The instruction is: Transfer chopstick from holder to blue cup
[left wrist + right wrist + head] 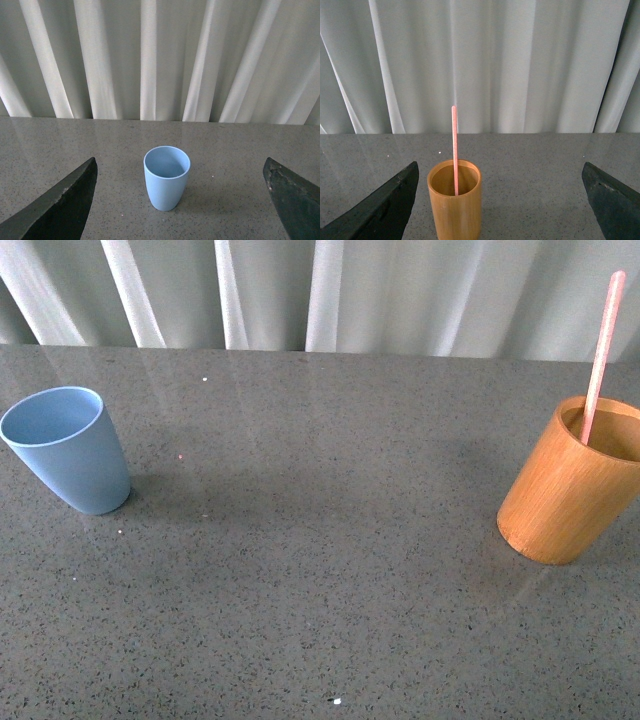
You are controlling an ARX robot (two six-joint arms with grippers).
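far left on the grey speckled table [320, 580] stands a blue cup [68, 448], upright, mouth open, nothing in it. the middle of the table holds only a few white specks [336, 701]. far right stands the holder [568, 485], a brown wooden cylinder, with the pink chopstick [603, 345] standing in it, its lower end inside and its top reaching well above the rim, leaning a little to the right. cup and holder are well apart. a pale pleated curtain [330, 290] hangs behind the table. neither arm shows in the front view.

in the left wrist view the left claw [180, 162] is spread wide and holds nothing; its dark fingers [62, 205] sit at either side, with the cup [166, 177] between them and farther off. in the right wrist view the right claw [500, 165] is likewise spread wide and bare, its fingers [380, 210] clear of the holder [455, 205] and the chopstick [454, 150], which stands inside it.
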